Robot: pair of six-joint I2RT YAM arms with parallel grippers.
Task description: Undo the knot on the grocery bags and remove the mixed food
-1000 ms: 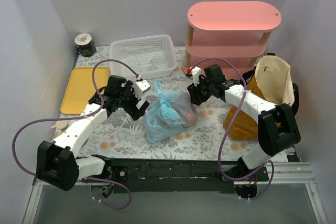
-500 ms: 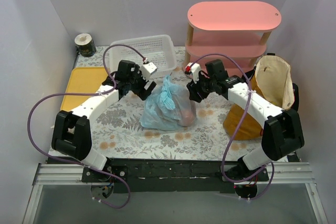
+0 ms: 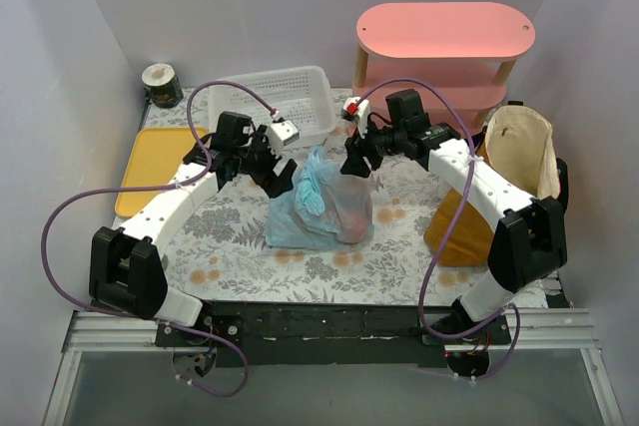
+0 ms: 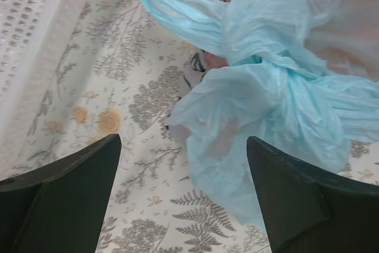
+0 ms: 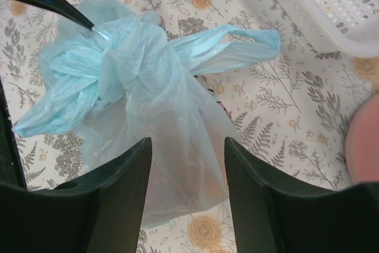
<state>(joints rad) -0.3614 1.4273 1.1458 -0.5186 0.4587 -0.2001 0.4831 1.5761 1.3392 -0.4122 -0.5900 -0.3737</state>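
Observation:
The pale blue plastic bag [image 3: 318, 209] lies mid-table, its handles tied in a knot [image 3: 314, 185] on top. Food shows only as blurred orange and reddish shapes [image 3: 351, 218] through the film. My left gripper [image 3: 283, 179] hovers open just left of the knot; in the left wrist view the bag [image 4: 278, 87] fills the upper right, past my left gripper [image 4: 183, 140]. My right gripper [image 3: 357, 169] is open over the bag's upper right corner. In the right wrist view the bag [image 5: 177, 117] lies under the gap of my right gripper [image 5: 186, 140], with the knot [image 5: 112, 63] beyond. The mustard tote [image 3: 519, 162] stands at the right.
A white basket [image 3: 272, 105] sits just behind the bag, close to both grippers. A yellow tray [image 3: 150, 162] lies at the left, a dark cup with a white rim [image 3: 160, 85] in the back left corner, and a pink shelf [image 3: 439, 57] at the back right.
My left arm has swung from the bag's left side up to its back left, by the knot. My right gripper has moved back and left. The bag now stands a little further back.

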